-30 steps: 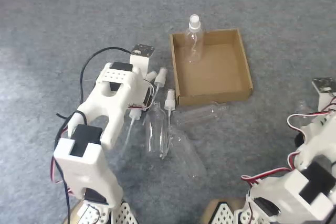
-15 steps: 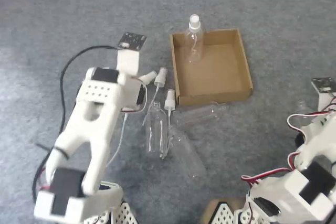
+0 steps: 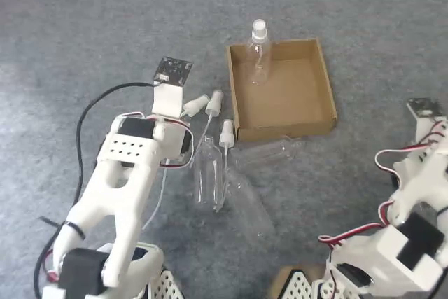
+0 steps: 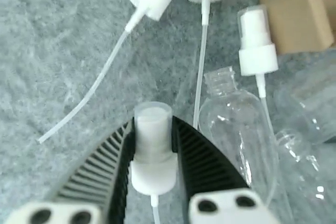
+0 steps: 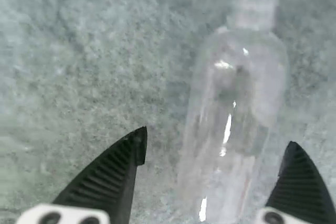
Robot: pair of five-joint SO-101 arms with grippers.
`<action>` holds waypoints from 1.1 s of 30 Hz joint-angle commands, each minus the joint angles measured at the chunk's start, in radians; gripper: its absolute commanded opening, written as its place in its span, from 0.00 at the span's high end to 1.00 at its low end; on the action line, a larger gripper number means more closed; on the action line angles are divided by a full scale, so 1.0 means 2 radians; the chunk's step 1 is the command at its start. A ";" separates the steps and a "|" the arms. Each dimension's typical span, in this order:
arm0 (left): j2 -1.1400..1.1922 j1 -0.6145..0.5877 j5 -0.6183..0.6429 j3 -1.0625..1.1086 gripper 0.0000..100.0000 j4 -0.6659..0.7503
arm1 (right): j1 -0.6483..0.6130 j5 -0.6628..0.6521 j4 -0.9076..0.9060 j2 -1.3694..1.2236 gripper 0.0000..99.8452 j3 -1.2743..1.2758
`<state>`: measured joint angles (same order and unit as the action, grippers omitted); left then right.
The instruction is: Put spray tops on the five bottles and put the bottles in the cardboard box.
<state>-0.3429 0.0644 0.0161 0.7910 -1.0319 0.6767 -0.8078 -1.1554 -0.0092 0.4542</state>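
Now on capping: left gripper [image 4: 152,124] clamped on spray top [image 4: 153,169], lower centre; right gripper [image 5: 216,139] spread wide over clear bottle [image 5: 236,93]. Next, seating it squarely on uncapped bottle [image 4: 236,119].

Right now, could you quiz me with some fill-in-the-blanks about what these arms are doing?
The left gripper is shut on a ____.
The right gripper hangs ____ over a capless bottle lying flat.
Inside the cardboard box stands ____ capped bottle.
Missing words: spray top; open; one.
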 commanded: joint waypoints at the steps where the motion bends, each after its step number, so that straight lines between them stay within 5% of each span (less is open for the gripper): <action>1: -0.025 0.002 -0.005 0.005 0.99 0.014 | -0.027 0.006 -0.007 0.001 0.66 -0.080; 23: -0.024 0.001 -0.005 0.013 0.99 0.028 | -0.040 0.011 -0.010 -0.152 0.66 -0.186; 29: -0.024 0.002 -0.005 0.020 0.99 0.038 | -0.045 0.011 -0.004 -0.153 0.83 -0.186; 33: -0.024 0.002 -0.005 0.020 0.99 0.038 | -0.045 0.011 -0.004 -0.152 0.85 -0.186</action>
<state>-0.3429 0.0644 0.0161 0.8401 -0.9782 0.5984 -0.8017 -1.1769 -0.3222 0.1366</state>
